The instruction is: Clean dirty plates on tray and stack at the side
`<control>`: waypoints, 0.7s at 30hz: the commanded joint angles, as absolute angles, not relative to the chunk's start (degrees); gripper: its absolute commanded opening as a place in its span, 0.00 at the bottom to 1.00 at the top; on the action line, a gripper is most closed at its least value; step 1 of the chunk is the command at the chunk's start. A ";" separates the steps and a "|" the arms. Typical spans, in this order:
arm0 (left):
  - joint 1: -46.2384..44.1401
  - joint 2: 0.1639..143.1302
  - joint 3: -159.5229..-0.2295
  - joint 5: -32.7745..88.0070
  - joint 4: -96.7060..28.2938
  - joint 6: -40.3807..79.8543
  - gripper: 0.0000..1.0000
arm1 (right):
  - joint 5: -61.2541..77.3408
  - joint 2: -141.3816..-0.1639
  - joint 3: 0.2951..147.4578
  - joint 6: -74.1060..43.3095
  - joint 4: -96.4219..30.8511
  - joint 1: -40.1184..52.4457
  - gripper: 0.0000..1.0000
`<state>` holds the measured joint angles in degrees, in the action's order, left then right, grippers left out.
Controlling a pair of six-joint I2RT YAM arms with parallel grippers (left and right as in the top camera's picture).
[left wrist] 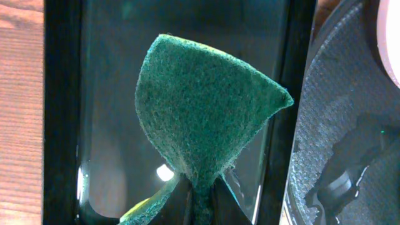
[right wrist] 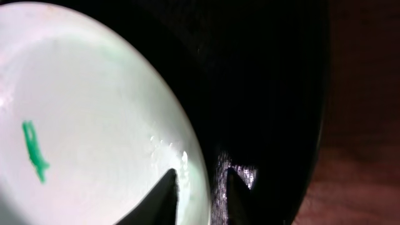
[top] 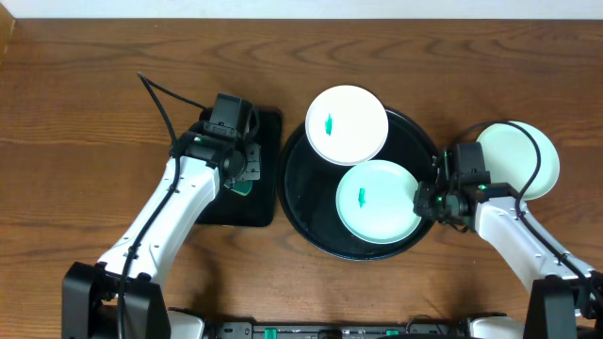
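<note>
the far plate (top: 347,124) was white, the near plate (top: 379,201) pale mint, each with a small green smear; the third plate (top: 520,158) was plain mint. the round tray (top: 300,202) was black, the sponge (left wrist: 200,112) dark green, the table (top: 85,141) brown woodgrain.

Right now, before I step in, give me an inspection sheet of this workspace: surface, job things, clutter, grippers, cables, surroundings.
Surface: brown wooden table.
Job's things: round tray holds two plates, the upper plate and the lower plate, each with a green smear. A third plate lies on the table right of the tray, no smear visible.
Clutter: rectangular tray left of the round tray.
Grippers: left gripper shut on a green sponge above the rectangular tray. Right gripper straddles the lower plate's rim, grip unclear.
Cables: black cable trails from the left arm.
Surroundings: pale strip past the table's far edge.
</note>
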<state>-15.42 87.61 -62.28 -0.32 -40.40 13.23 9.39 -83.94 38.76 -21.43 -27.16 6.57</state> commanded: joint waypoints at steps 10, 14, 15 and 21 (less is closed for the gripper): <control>-15.18 87.24 -63.22 0.21 -40.49 12.71 0.08 | 10.20 -83.68 35.11 -20.69 -22.70 6.66 0.01; -15.18 87.24 -63.22 0.21 -40.47 12.71 0.07 | 12.75 -83.68 35.11 -17.61 -22.59 6.66 0.01; -15.18 87.24 -63.22 0.19 -40.40 12.71 0.07 | 12.69 -83.68 35.11 -17.39 -22.55 6.70 0.01; -15.18 87.22 -63.24 -4.23 -39.18 12.69 0.07 | 12.86 -83.68 35.11 -16.36 -21.85 6.70 0.01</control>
<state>-15.42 87.61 -62.28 -0.60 -39.86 13.23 11.53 -83.83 35.59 -18.17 -22.02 6.57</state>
